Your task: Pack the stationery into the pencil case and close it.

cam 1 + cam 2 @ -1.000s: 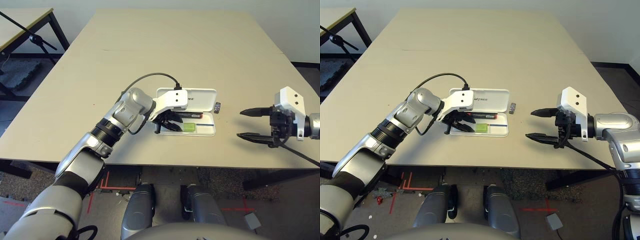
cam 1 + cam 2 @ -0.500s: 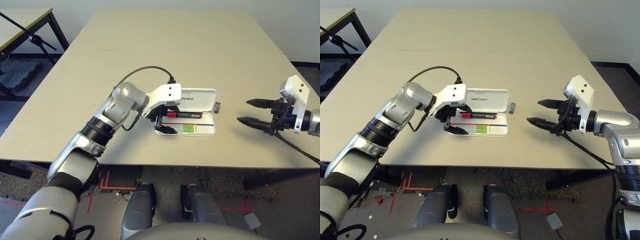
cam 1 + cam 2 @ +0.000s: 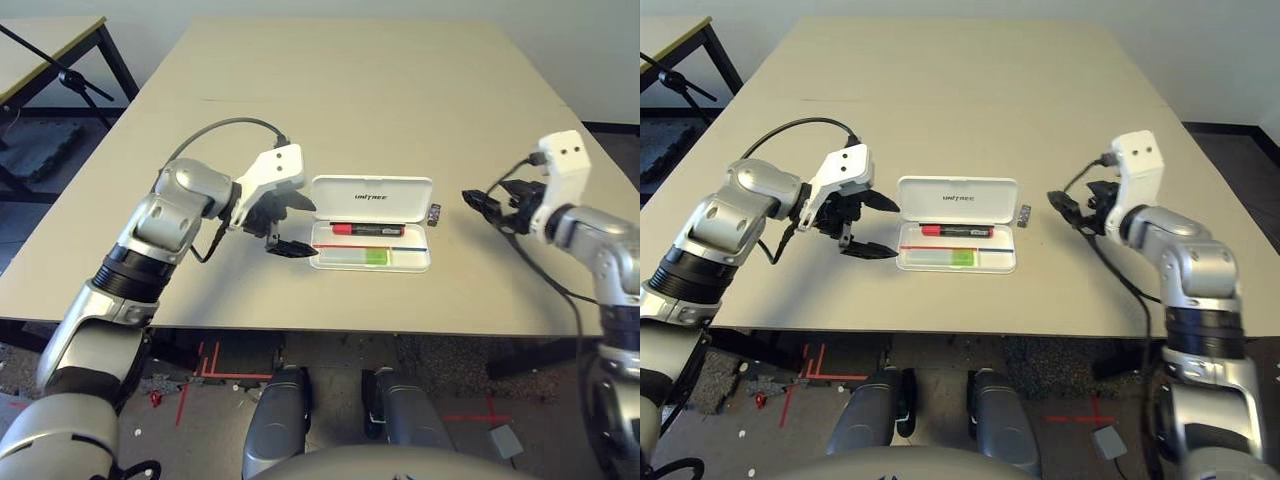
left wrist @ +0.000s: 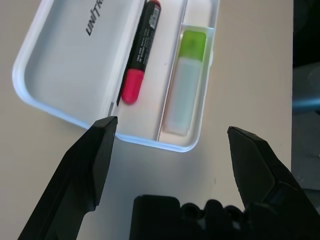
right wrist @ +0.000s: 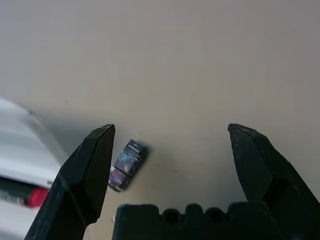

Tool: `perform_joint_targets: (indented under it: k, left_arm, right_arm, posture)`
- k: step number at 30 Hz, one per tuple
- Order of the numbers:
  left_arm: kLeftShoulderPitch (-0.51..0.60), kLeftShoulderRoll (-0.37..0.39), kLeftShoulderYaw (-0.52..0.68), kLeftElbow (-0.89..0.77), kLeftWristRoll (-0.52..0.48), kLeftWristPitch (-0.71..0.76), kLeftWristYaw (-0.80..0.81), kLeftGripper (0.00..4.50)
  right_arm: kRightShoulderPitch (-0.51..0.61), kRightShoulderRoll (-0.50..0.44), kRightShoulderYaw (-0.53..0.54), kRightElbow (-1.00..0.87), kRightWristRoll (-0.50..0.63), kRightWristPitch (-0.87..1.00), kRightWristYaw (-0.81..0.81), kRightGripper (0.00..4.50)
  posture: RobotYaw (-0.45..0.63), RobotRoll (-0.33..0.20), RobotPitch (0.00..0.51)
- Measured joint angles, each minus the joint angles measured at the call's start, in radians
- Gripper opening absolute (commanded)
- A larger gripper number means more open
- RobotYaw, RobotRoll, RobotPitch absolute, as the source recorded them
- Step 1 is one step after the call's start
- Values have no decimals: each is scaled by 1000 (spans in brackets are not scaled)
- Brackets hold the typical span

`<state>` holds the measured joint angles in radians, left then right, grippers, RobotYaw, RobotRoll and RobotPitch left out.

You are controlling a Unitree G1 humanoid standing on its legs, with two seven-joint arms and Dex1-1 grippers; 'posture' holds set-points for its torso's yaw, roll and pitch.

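While the pencil case (image 3: 371, 227) lies open near the table's (image 3: 350, 90) front edge, its lid is folded back flat and its tray already holds the red marker (image 4: 141, 52) and the pale stick with the light-green end (image 4: 186, 82) in separate compartments. A tiny dark block (image 5: 127, 164) rests on the table just beside the case's right end, apart from it. The right gripper (image 3: 1062, 210) hovers near this block, fingers spread wide and empty. The left gripper (image 3: 285, 222) hangs just off the case's left end, likewise wide open and empty. The block looks light, rigid and easily nudged; a pinch across its short sides seems best. The hard, smooth lid should swing on its hinge when pushed at its far edge.
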<state>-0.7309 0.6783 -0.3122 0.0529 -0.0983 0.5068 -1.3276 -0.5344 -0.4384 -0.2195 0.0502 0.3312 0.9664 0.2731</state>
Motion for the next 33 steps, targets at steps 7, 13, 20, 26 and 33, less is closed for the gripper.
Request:
perform_joint_targets:
  k: [7,13,20,26,33]
  left_arm:
    - [10,0,1,-12,-7,20,19,4471]
    - [18,0,1,-28,-22,32,35,4471]
    - [28,-1,1,-38,-25,42,51,4471]
    - [29,-4,1,-38,-25,43,62,4500]
    - [29,-7,1,-38,-26,47,73,4500]
  right_arm:
    - [-30,89,-20,50,-19,67,-136,4500]
    - [-28,96,-21,50,-18,104,-142,4500]
    - [-24,96,-21,50,-10,129,-106,4500]
    - [-24,99,-19,54,0,146,-79,2716]
    - [-24,97,1,56,2,144,-58,24]
  posture:
    - [210,0,104]
    - [211,0,104]
    - [214,0,99]
    - [217,0,96]
    - [218,0,96]
